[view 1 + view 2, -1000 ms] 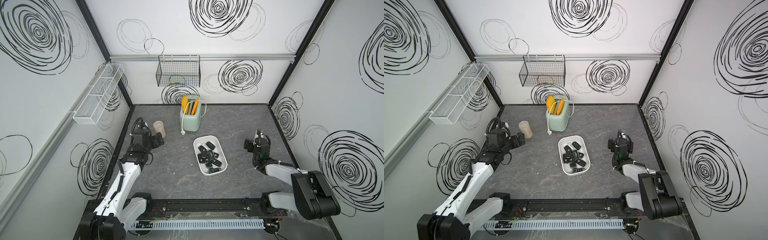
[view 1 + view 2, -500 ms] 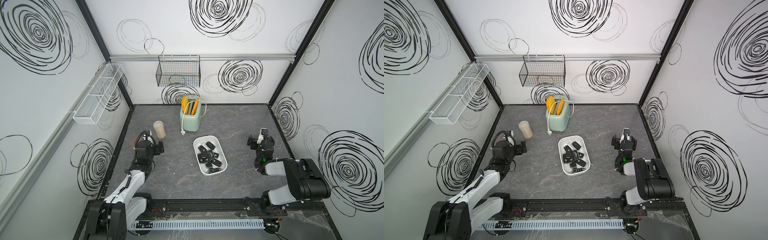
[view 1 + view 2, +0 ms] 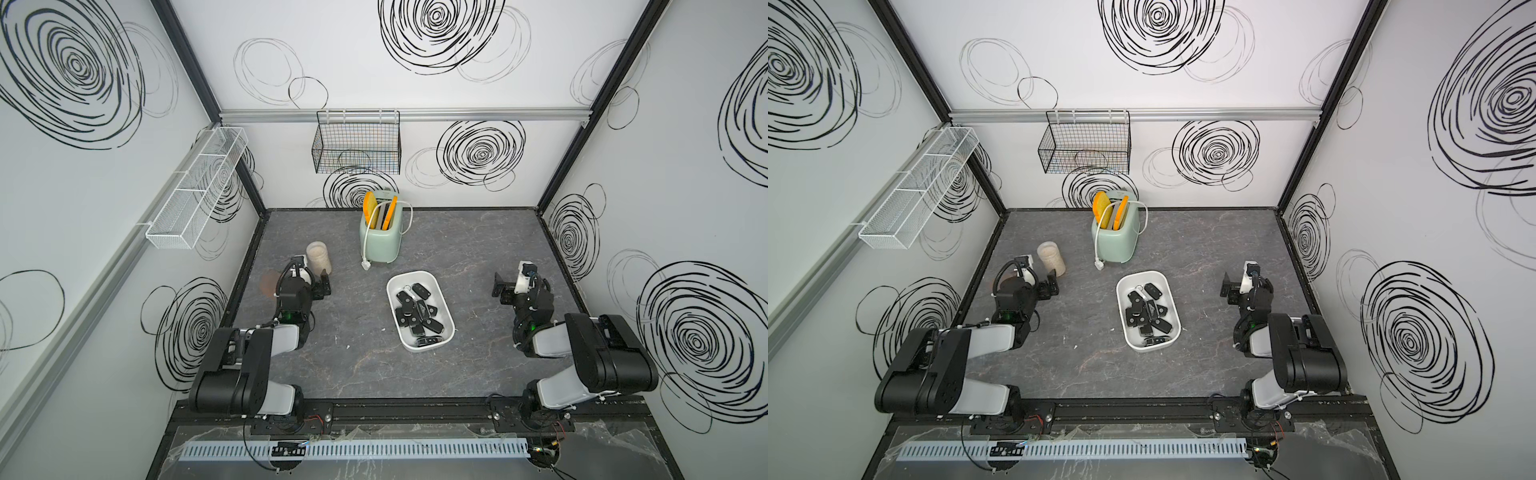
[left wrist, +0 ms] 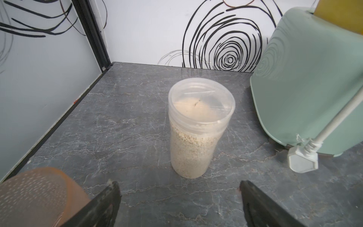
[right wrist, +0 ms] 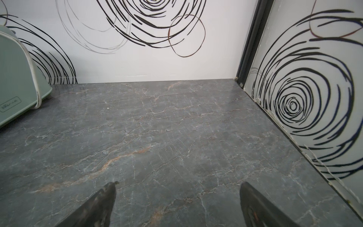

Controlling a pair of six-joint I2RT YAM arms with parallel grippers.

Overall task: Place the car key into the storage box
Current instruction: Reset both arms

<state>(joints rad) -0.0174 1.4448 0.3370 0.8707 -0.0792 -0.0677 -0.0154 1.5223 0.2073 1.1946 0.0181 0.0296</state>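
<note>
Storage box between left end effector and right end effector, untouched

Storage box sat in middle of table, car keys inside. Toaster stood behind box. Jar stood left of toaster, apart.

walls: white, black scribbled swirls | floor: grey veined marble | corner posts: black | light: even

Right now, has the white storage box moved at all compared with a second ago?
No. The storage box lies where it did, with the same gap in front of the fixed toaster.
</note>
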